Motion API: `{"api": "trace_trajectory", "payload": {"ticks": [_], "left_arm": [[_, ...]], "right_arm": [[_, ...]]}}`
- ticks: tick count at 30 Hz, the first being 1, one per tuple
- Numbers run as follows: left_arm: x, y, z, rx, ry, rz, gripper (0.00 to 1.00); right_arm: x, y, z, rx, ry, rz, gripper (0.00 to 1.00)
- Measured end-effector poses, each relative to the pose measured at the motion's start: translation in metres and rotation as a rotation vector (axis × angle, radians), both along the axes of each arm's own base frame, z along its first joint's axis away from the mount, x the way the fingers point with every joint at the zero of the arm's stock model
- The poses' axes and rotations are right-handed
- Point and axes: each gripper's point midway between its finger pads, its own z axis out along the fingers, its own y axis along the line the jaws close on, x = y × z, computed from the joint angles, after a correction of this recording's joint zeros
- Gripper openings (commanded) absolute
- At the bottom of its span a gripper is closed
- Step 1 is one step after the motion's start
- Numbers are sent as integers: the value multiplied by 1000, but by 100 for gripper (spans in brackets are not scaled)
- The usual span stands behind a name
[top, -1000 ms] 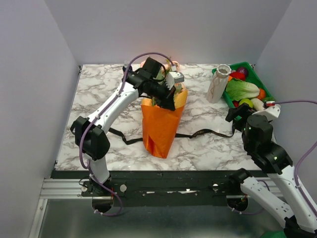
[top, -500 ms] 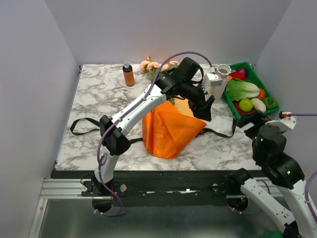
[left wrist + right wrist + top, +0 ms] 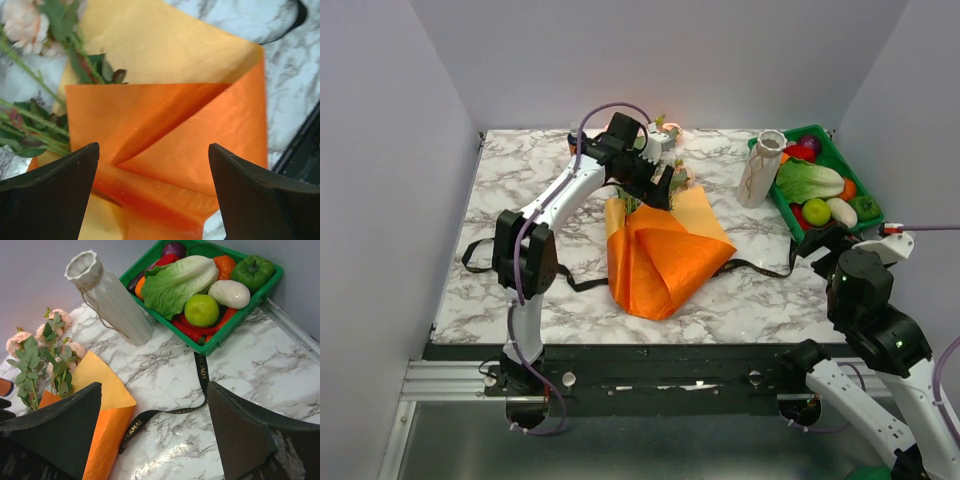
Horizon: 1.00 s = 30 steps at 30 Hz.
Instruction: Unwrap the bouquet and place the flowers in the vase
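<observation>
The bouquet's orange paper (image 3: 660, 255) lies spread open in the middle of the table, one flap folded over to the right. The flowers (image 3: 667, 128) stick out of its far end: pale pink heads (image 3: 22, 25) and green stems (image 3: 30, 120) on the paper (image 3: 165, 115). My left gripper (image 3: 665, 188) hovers open over the paper's upper part (image 3: 152, 165), holding nothing. The black ribbon (image 3: 760, 268) trails loose across the table (image 3: 200, 375). The cream vase (image 3: 760, 168) stands upright at the back right (image 3: 110, 300). My right gripper (image 3: 817, 240) is open and empty above the table (image 3: 155, 410).
A green tray (image 3: 832, 140) of toy vegetables sits right of the vase, its near rim (image 3: 212, 346) just beyond the ribbon. The ribbon's other end loops at the table's left (image 3: 480, 255). Grey walls close in the table on three sides.
The left gripper opened and let go of the paper after pulling it open to the right. The left arm then swung back from near the vase to the bouquet's top.
</observation>
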Motion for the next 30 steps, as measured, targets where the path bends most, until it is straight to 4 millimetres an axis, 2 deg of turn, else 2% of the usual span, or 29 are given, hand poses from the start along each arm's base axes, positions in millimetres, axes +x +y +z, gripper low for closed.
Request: {"api": "trace_trajectory", "payload": {"ticks": [2,5,9,14,20,23,24,26,27,30], "left_arm": [[15,12,-24,43,19,46,99],[27,9,-54,75,34,59,97],[41,5,-85,106,54,72,90],[63,1,-103,124,40,90,85],[75,9,-105,137,6,107,81],[78,13,-105,140,-3,110,61],[79,15,-105,142,-9,107,50],[79,15,-106,139,-6,97,40],[78,16,-108,140,-8,86,30],[71,19,-114,142,11,62,21]], "right_arm": [[2,2,-3,-5,11,4,92],[5,5,-6,-5,18,14,92],[6,7,-9,-3,21,22,92],[9,10,-12,-2,25,30,91],[14,16,-14,5,23,48,89],[17,18,-17,4,28,53,89],[17,18,-18,2,32,53,89],[18,19,-18,1,34,54,89],[18,19,-18,1,33,54,89],[19,19,-18,-1,32,54,89]]}}
